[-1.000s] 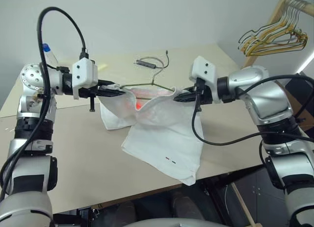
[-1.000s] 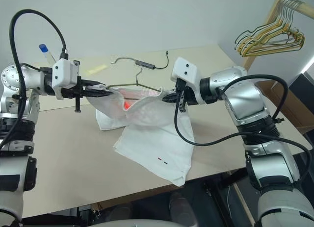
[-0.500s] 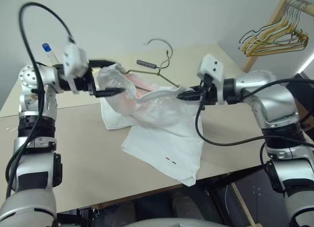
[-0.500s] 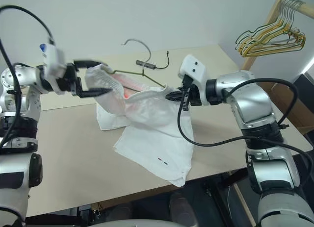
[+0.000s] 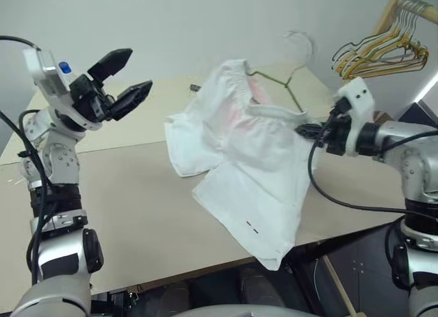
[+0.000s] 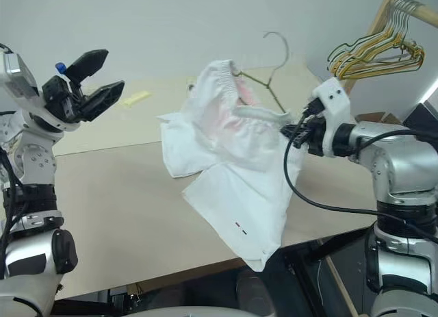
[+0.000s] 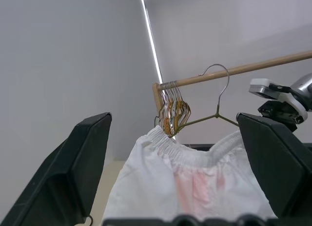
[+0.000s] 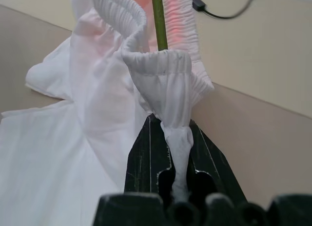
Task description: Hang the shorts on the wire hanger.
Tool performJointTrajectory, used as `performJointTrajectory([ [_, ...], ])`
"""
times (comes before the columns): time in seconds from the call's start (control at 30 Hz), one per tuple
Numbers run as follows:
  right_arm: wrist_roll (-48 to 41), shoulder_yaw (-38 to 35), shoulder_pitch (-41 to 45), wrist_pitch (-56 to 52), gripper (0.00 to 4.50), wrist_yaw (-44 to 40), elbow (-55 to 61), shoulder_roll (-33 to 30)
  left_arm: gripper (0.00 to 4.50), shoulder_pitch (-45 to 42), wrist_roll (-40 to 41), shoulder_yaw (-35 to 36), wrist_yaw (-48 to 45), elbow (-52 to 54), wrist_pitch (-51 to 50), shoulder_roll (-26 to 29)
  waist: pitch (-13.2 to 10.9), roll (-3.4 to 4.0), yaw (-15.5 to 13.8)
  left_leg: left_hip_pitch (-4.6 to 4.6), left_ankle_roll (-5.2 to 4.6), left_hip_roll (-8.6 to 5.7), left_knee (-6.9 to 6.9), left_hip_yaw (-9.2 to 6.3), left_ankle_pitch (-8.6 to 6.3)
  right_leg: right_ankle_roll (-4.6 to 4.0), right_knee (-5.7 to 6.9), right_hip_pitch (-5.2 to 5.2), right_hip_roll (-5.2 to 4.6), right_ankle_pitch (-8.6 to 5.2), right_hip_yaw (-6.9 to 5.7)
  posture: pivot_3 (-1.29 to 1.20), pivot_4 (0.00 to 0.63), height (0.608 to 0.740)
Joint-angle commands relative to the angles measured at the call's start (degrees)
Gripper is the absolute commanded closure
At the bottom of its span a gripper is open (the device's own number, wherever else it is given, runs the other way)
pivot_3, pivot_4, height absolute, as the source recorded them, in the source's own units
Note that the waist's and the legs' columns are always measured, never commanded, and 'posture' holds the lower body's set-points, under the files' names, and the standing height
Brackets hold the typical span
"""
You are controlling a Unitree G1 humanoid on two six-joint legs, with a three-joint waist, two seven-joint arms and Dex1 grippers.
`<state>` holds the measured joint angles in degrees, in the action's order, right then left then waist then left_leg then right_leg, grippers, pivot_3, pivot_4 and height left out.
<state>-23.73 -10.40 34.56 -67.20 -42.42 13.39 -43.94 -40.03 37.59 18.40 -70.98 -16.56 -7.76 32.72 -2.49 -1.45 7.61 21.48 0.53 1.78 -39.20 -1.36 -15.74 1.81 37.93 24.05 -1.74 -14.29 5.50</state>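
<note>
A white hem of the shorts (image 5: 254, 194) is drooping over the near edge of the beige table (image 5: 116, 194), while the rest is hanging lifted above it. The right gripper (image 8: 171, 153) is pinching the gathered waistband, jaws clamped on the fabric. The wire hanger (image 5: 287, 84) is running through the waistband, its hook rising above the cloth. Off to the left, the left gripper (image 5: 123, 81) is hovering apart, jaws spread wide, empty. Beyond, yellow hangers (image 5: 380, 50) are clustering on a wooden rail.

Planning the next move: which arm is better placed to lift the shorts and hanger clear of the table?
The right. Its hand is shut on the waistband of the shorts, with the wire hanger running through it. The left hand is open and apart, holding nothing.
</note>
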Motion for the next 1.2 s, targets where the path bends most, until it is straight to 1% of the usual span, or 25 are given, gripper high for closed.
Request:
performJointTrajectory([
  [0.03,-0.45,-5.58,0.25,-6.60,4.50,4.47,3.32,-2.46,0.06,0.28,-1.48,-2.62,0.09,3.44,1.10,-0.73,0.00,0.01,0.28,0.00,0.00,-0.02,0.00,0.01,0.00,0.00,0.00,-0.01,-0.01,0.00,0.01,-0.19,0.000,0.740],
  [0.2,2.27,-10.74,1.94,-16.85,4.50,12.22,1.75,-3.11,0.06,1.25,-0.56,-4.24,-1.00,6.23,0.47,-1.68,0.02,0.03,2.59,-0.05,0.00,-0.01,0.00,0.04,0.00,0.01,-0.03,-0.07,0.01,0.00,0.06,-0.23,0.000,0.740],
  [0.27,4.09,-10.27,3.04,-20.67,4.50,15.14,0.24,-4.88,0.06,1.82,-0.57,-4.78,-1.27,7.13,0.46,-1.85,0.02,0.03,2.93,-0.04,0.00,-0.01,0.01,0.03,0.00,0.01,-0.03,-0.06,0.02,-0.01,0.07,-0.24,0.000,0.740],
  [0.3,5.14,-10.81,3.03,-21.63,4.50,16.49,-0.07,-5.56,0.06,2.08,-0.69,-5.10,-1.20,7.54,0.35,-1.95,0.05,0.10,3.81,-0.04,0.00,0.00,0.01,0.03,0.00,0.01,-0.03,-0.06,0.02,-0.01,0.07,-0.24,0.000,0.740],
  [0.4,9.47,-12.77,5.34,-24.45,4.50,22.12,-4.00,-7.06,0.06,2.64,-1.30,-5.92,-0.81,8.35,0.61,-2.36,0.08,0.15,4.98,-0.04,0.00,-0.01,0.05,0.05,0.00,0.02,-0.10,-0.07,0.02,-0.01,0.13,-0.25,0.000,0.740],
  [0.47,12.20,-16.59,8.94,-25.18,4.50,25.76,-7.17,-5.84,0.06,2.77,-1.49,-6.28,-0.65,8.67,0.66,-2.39,0.08,0.16,5.74,-0.04,0.00,-0.02,0.05,0.07,0.00,0.03,-0.10,-0.08,0.01,-0.02,0.15,-0.25,0.000,0.740],
  [0.53,14.32,-18.16,11.60,-25.23,4.50,28.69,-9.14,-4.89,0.06,2.79,-1.59,-6.52,-0.62,8.82,0.72,-2.40,0.13,0.29,6.38,-0.05,0.00,-0.04,0.05,0.09,0.00,0.03,-0.09,-0.07,0.01,-0.02,0.19,-0.25,0.000,0.740],
  [0.67,20.53,-19.21,17.50,-21.45,4.50,37.80,-12.94,-2.38,0.06,2.88,-0.46,-6.35,-0.34,10.41,-0.06,-2.45,0.16,0.34,7.85,-0.13,0.00,-0.01,0.23,0.12,0.00,0.03,-0.10,-0.13,0.06,-0.02,0.26,-0.24,0.000,0.740],
  [0.8,23.92,-22.72,22.93,-18.37,4.50,44.25,-16.89,1.98,0.06,4.10,1.14,-5.37,0.83,13.34,-1.11,-2.30,0.17,0.40,9.07,-0.12,0.00,0.00,0.26,0.15,0.00,0.03,-0.08,-0.22,0.07,-0.02,0.36,-0.23,0.000,0.740],
  [1.0,27.92,-29.34,29.68,-11.77,4.50,55.56,-22.39,8.35,0.06,7.20,1.02,-5.12,2.58,16.78,-0.88,-1.94,0.16,0.55,9.02,-0.43,-0.01,0.00,0.38,0.21,0.00,0.06,-0.19,-0.67,0.11,-0.04,0.50,-0.21,0.000,0.740],
  [1.1,28.92,-32.18,32.64,-8.03,4.50,61.06,-26.15,9.79,0.06,8.13,1.37,-5.34,1.79,18.02,-0.57,-1.72,0.16,0.56,8.99,-0.50,-0.01,-0.01,0.38,0.21,0.00,0.09,-0.28,-0.81,0.10,-0.05,0.49,-0.20,0.000,0.740],
  [1.2,28.55,-35.02,35.21,-3.84,4.50,65.34,-30.58,9.74,0.06,8.48,1.27,-5.55,1.71,18.65,-0.20,-1.73,0.15,0.59,8.81,-0.46,-0.01,-0.02,0.39,0.22,-0.01,0.10,-0.36,-0.82,0.10,-0.06,0.48,-0.19,0.000,0.740],
])
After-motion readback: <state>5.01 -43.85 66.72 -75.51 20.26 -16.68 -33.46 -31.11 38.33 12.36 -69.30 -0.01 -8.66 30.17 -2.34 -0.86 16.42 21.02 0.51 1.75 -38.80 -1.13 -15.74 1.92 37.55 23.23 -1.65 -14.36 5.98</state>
